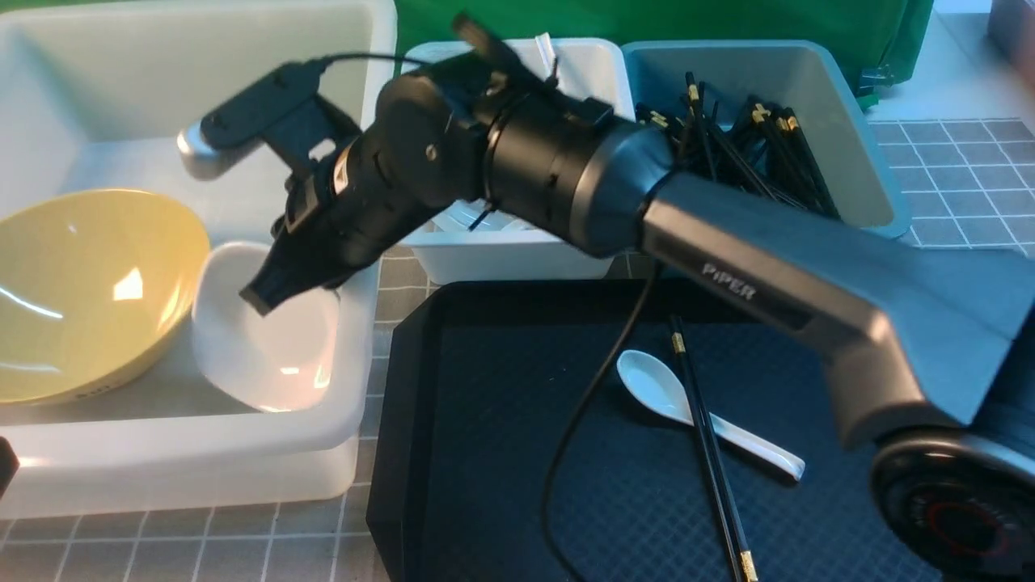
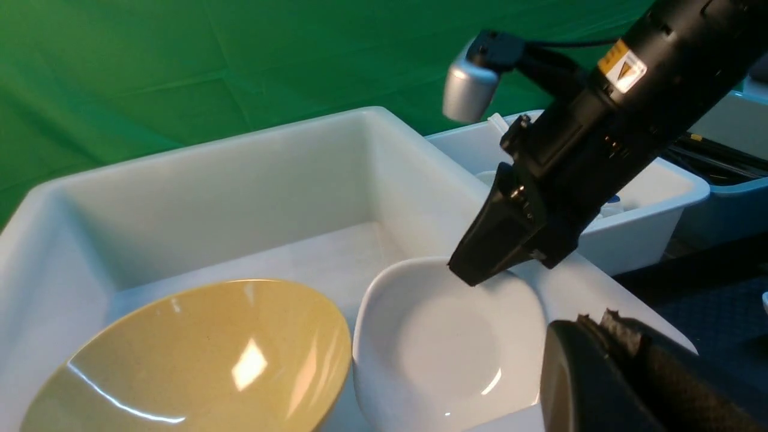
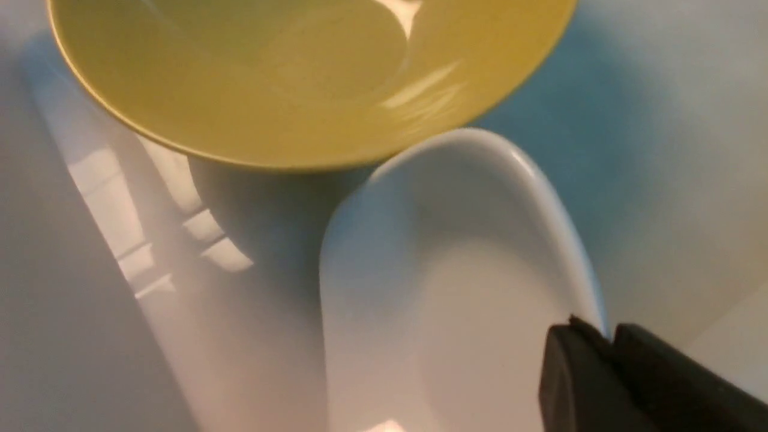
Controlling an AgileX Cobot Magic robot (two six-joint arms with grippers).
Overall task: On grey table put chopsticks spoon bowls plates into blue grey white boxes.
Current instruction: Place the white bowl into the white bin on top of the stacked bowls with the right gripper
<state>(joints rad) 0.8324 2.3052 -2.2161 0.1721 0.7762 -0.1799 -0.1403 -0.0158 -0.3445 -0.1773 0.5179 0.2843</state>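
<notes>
Tilted white plate (image 1: pixel 267 356) beside yellow bowl (image 1: pixel 81 291)

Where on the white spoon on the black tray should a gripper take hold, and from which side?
Probably best: take the spoon by its handle, beyond where the chopsticks cross it, coming straight down with fingers spanning its width. The handle is narrow and lies flat on the tray; the scoop is wider.

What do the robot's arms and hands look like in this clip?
The right arm has a grey link lettered PIPER, black joints, a loose black cable and a silver-capped wrist camera. Its black wedge-shaped right hand carries a yellow sticker. The left hand is black with a rough-textured tip.
</notes>
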